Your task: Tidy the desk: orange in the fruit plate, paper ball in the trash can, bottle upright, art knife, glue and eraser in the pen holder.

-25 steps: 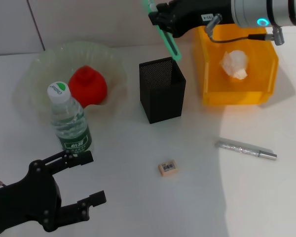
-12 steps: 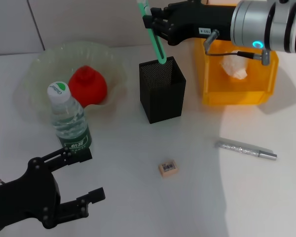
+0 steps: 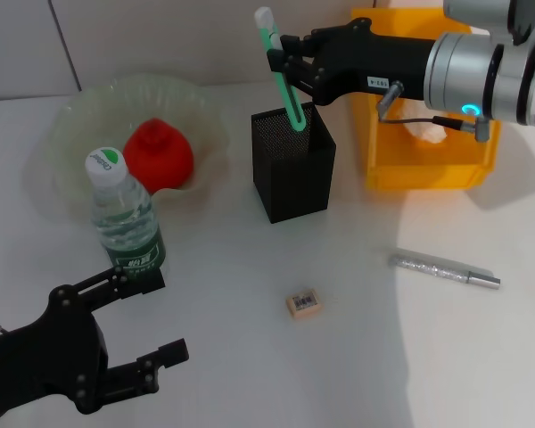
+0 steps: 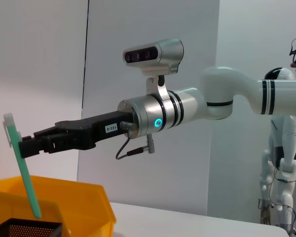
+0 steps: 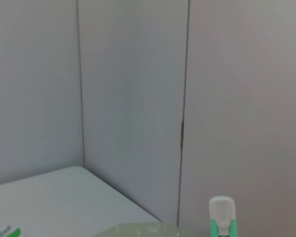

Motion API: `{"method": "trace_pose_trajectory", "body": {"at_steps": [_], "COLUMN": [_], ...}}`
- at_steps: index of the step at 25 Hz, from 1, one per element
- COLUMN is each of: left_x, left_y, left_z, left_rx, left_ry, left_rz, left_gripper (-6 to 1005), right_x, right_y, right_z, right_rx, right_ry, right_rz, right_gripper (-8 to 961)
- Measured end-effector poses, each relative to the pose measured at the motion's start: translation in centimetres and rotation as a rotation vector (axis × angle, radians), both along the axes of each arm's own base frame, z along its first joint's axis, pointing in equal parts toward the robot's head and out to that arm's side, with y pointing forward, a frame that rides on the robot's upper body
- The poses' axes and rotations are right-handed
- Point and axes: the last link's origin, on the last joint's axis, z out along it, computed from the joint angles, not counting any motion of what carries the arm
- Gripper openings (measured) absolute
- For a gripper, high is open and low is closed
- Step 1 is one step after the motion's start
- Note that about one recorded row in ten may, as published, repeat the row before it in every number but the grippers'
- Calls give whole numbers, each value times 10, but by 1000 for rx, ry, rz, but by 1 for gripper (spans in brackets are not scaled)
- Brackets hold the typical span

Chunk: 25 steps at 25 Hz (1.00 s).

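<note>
My right gripper [image 3: 283,61] is shut on the green art knife [image 3: 285,85], which stands almost upright with its lower tip just above the black mesh pen holder [image 3: 292,169]. In the left wrist view the same knife [image 4: 23,173] hangs over the holder's rim [image 4: 24,228]. The orange [image 3: 159,153] lies in the fruit plate [image 3: 71,116]. The bottle [image 3: 125,218] stands upright. The eraser [image 3: 303,303] and the silver glue stick [image 3: 444,270] lie on the desk. The paper ball [image 3: 419,131] is in the yellow trash can [image 3: 423,171]. My left gripper [image 3: 165,314] is open, low at front left.
The right arm reaches across above the trash can and hides part of it. The bottle stands just beyond my left gripper's fingers. The right wrist view shows only the wall, the knife's top [image 5: 221,217] and the plate's rim [image 5: 143,229].
The right gripper has carried the art knife left and down, turning it more upright; its tip has gone from above the holder's back corner to just above the opening. The left arm has barely shifted.
</note>
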Motion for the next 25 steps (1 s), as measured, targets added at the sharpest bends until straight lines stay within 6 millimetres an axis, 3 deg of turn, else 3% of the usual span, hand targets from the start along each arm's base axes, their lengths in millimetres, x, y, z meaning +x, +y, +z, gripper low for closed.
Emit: {"method": "trace_pose_trajectory", "body": {"at_steps": [25], "left_x": [0], "left_y": [1], "left_z": [0], "left_rx": [-5], "left_ry": [1], "left_rz": [10], "left_gripper": [784], "right_x": [18], "right_y": [4], "right_z": [-19], "right_rx": [-1], "right_ry": [-5], "right_rz": [18], "right_gripper": [329]}}
